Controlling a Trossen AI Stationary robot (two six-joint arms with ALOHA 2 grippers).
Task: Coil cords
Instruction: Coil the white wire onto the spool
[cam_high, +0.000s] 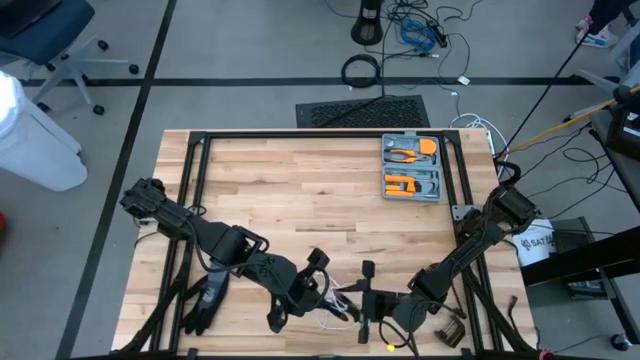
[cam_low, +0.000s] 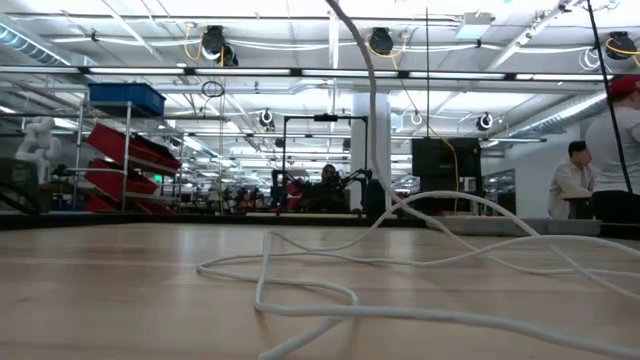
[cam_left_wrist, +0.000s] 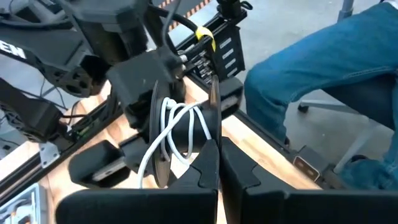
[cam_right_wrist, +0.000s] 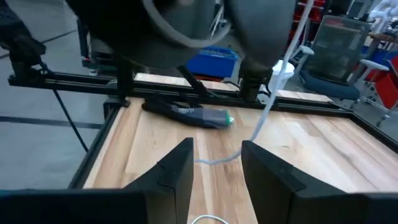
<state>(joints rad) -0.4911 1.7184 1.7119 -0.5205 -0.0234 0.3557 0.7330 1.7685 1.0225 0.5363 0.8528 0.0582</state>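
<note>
A thin white cord (cam_low: 330, 300) lies in loose loops on the wooden table near its near edge; one strand (cam_low: 370, 110) rises off the table. A few loops of it hang between my two grippers, raised above the table. My left gripper (cam_left_wrist: 217, 171) is shut close to the right gripper's fingers; in the high view it (cam_high: 318, 285) is near the table's near edge. My right gripper (cam_right_wrist: 214, 165) stands part open and well above the table, just right of it (cam_high: 358, 300), pointing toward the table's left. The cord (cam_right_wrist: 267, 112) hangs down ahead of the right gripper's fingers, and nothing is between them. My left gripper pinches at most the thin cord (cam_left_wrist: 213, 134) between its two shut fingers. The right gripper's fingers are ahead of the left one's fingertips, clear of the table. A slack strand of cord (cam_left_wrist: 146, 165) trails down from the loops.
A black glove (cam_high: 205, 300) lies at the near left, beside the left arm. A grey tray of orange tools (cam_high: 412, 168) sits at the far right. Small dark parts (cam_high: 450, 332) lie at the near right. A seated person's legs (cam_left_wrist: 323, 68) are just beyond the near edge.
</note>
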